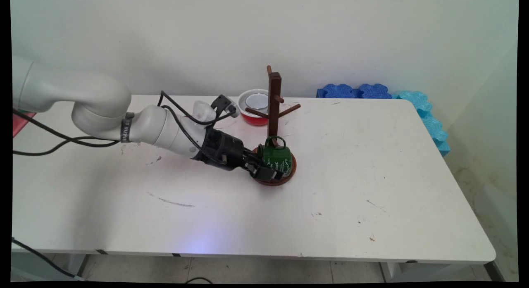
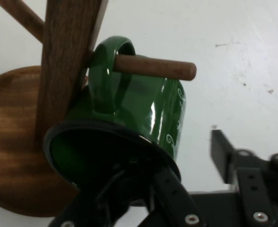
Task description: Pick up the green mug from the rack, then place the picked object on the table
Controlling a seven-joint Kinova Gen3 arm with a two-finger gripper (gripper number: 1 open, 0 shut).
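one red bowl (image 1: 253, 108) behind mug tree (image 1: 274, 114)

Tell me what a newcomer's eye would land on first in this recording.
The glossy green enamel mug hanging by its handle on a low peg of the dark wooden mug tree, near the table's middle. The black two-finger tool reaches in from the left, one finger inside the mug's mouth, the other outside. Behind the tree sits a red bowl with a white inside.

White arm, black cables, claw (image 1: 268, 170)
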